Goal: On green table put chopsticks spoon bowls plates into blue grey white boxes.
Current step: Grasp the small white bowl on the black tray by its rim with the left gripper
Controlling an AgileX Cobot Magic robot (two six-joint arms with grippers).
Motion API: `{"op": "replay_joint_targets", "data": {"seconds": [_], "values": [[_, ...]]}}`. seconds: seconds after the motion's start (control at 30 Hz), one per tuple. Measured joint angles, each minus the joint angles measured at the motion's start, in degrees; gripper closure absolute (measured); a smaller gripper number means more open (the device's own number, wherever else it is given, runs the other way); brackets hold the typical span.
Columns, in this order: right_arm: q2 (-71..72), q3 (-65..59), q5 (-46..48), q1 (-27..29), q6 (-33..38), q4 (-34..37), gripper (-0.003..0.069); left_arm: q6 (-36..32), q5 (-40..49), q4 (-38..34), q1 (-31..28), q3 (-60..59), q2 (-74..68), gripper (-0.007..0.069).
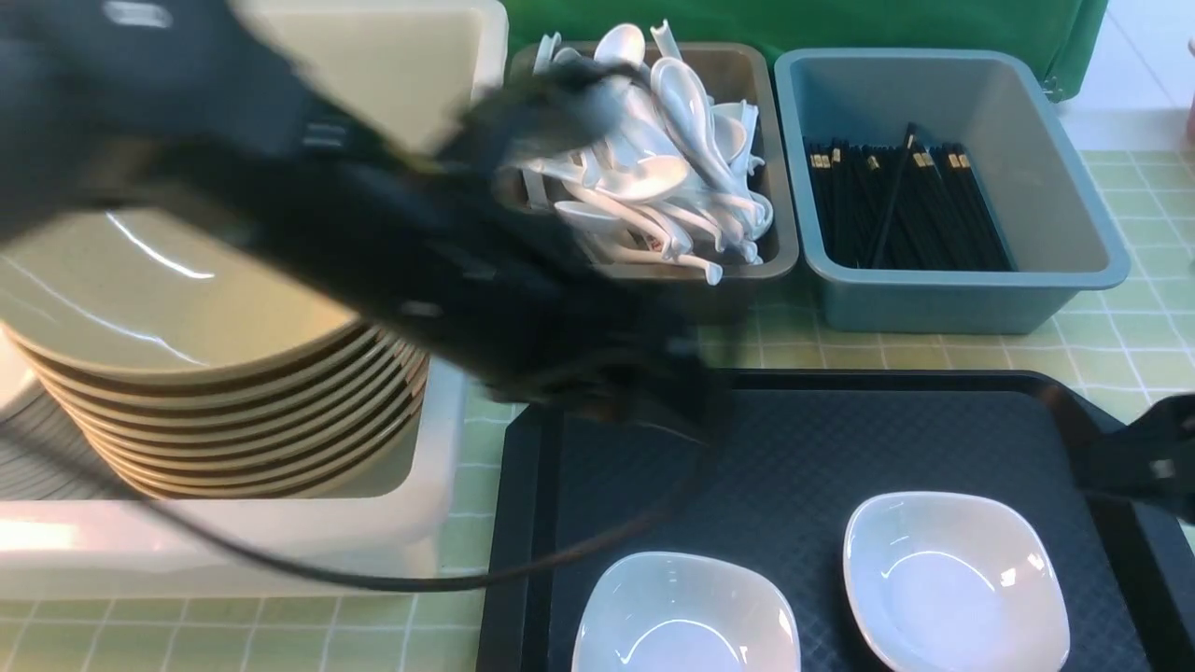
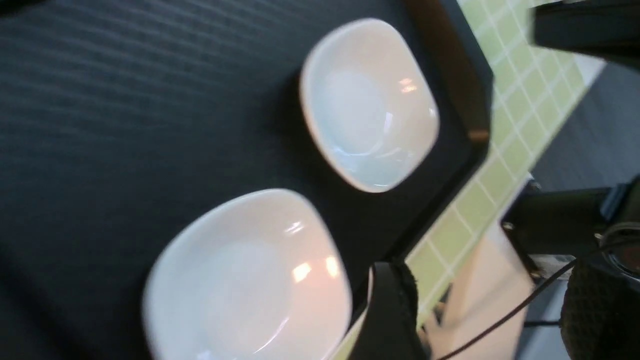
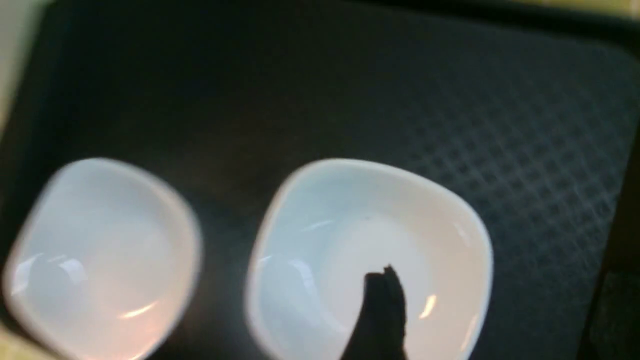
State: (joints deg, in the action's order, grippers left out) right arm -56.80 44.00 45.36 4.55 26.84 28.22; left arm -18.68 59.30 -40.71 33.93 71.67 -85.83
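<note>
Two white square bowls sit on the black tray (image 1: 803,448): a left one (image 1: 686,616) and a right one (image 1: 952,579). My left gripper (image 1: 653,392), blurred, hangs over the tray's far left part. In the left wrist view it (image 2: 492,310) is open and empty, with the left bowl (image 2: 245,280) beside one fingertip (image 2: 390,310) and the right bowl (image 2: 367,105) farther off. My right gripper (image 1: 1144,462) is at the tray's right edge. In the right wrist view it (image 3: 500,315) is open and empty, one fingertip (image 3: 380,310) over the right bowl (image 3: 370,250), with the left bowl (image 3: 100,255) beside.
A white box (image 1: 439,523) at the left holds a tall stack of large bowls. A grey box (image 1: 780,252) behind the tray is heaped with white spoons (image 1: 653,159). A blue box (image 1: 1074,233) at the back right holds black chopsticks (image 1: 896,205). A cable (image 1: 373,579) hangs from my left arm.
</note>
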Motion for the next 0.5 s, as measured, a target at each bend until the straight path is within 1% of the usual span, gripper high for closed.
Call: {"op": "replay_joint_targets", "data": {"seconds": [0.07,0.2,0.27,0.33,0.4,0.43,0.47,0.5], "values": [[3.6,1.8,2.8,-1.6,-0.9,-0.3,0.0129,0.1,-0.1,-0.5,2.7,1.9,-6.0,0.0227],[8.6,2.3,4.4,-4.0,-2.6,-0.3,0.0129,2.1,-0.1,-0.4,5.8,6.3,-14.4,0.0227],[12.2,2.3,5.7,-5.1,-3.5,-0.3,0.0129,5.2,-0.3,0.0,7.6,12.0,-20.8,0.0227],[13.5,2.3,6.2,-5.1,-3.9,-0.4,0.0129,6.7,-0.5,0.5,8.2,14.5,-23.4,0.0227],[14.8,2.4,7.2,-5.1,-4.2,-0.5,0.0129,12.0,-0.6,3.1,9.3,19.8,-28.8,0.0227],[14.9,2.4,7.4,-5.1,-4.3,-0.6,0.0129,12.9,-0.5,3.7,9.3,20.6,-29.2,0.0227],[15.0,2.4,7.7,-5.5,-4.3,-0.9,0.0129,16.3,-0.1,6.2,9.6,23.4,-32.3,0.0227],[15.0,2.4,7.7,-5.7,-4.3,-0.9,0.0129,16.6,-0.1,6.4,9.7,23.9,-32.9,0.0227]]}}
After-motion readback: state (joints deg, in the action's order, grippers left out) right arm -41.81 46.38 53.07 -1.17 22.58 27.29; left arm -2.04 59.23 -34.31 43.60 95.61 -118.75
